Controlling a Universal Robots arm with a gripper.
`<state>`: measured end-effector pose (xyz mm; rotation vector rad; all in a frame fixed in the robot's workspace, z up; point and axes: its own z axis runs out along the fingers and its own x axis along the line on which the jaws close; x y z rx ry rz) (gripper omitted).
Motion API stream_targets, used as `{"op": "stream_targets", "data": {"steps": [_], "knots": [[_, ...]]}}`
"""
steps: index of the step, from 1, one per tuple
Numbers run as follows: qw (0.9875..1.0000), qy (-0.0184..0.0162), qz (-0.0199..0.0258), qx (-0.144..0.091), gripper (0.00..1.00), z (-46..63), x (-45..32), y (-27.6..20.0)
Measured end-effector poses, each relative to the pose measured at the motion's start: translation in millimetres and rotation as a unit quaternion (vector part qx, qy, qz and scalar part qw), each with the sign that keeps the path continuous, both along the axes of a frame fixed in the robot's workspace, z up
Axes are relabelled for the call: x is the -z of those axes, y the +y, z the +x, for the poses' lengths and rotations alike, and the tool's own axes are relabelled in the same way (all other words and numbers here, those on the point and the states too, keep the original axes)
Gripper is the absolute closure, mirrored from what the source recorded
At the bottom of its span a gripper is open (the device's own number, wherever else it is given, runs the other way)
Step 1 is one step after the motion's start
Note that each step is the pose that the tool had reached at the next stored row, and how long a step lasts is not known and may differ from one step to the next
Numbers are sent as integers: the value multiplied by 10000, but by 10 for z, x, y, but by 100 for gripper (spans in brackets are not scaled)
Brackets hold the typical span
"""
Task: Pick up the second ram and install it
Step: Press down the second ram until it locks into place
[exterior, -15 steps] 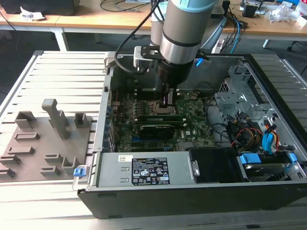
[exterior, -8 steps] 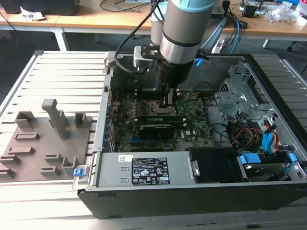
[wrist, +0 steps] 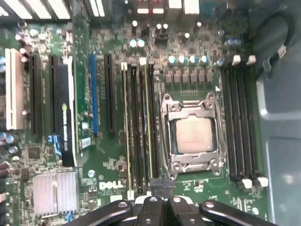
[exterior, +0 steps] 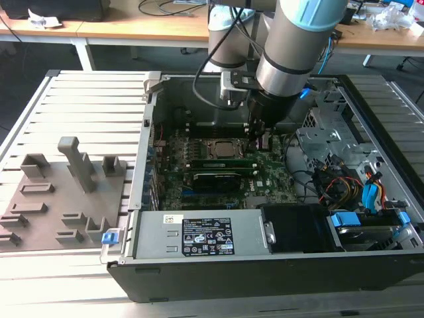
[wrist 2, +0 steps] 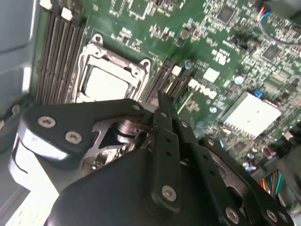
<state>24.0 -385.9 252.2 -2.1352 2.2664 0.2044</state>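
The second ram [wrist: 148,122] is a thin green stick standing on edge in a slot beside the square CPU socket [wrist: 193,136]. A similar stick [wrist: 127,122] sits two slots further from the socket. My gripper [wrist: 161,184] is shut, its fingertips together right at the near end of the second ram; whether they touch it I cannot tell. In the second wrist view the gripper [wrist 2: 161,100] points down at the slot ends next to the socket [wrist 2: 106,80]. In the exterior view the gripper [exterior: 255,140] hangs inside the open case, by the right-hand end of the ram sticks [exterior: 222,161].
A black expansion card [wrist: 68,117] stands in a slot further out. A ribbed heatsink [wrist: 54,193] sits near it. Empty memory slots [wrist: 240,122] lie on the socket's other side. Cables [exterior: 344,185], drive bays and a power supply [exterior: 205,235] crowd the case. A grey tray [exterior: 40,205] lies outside.
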Motion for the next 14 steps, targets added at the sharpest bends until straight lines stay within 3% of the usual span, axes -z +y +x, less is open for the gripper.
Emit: {"op": "stream_targets", "data": {"steps": [2,6,9,10,11,12,13,14], "knots": [[10000,3,-1,-45,89,1,43,-3],[9998,12,-3,-173,89,0,220,-16],[9998,14,-6,-188,89,1,252,-17],[9998,12,4,-188,89,1,243,-15],[9998,9,8,-188,89,-1,184,-14],[9998,0,1,-188,89,-30,123,-15],[9998,-13,-1,-188,89,-132,121,-16],[9998,-17,-1,-188,89,-317,123,-16]]}}
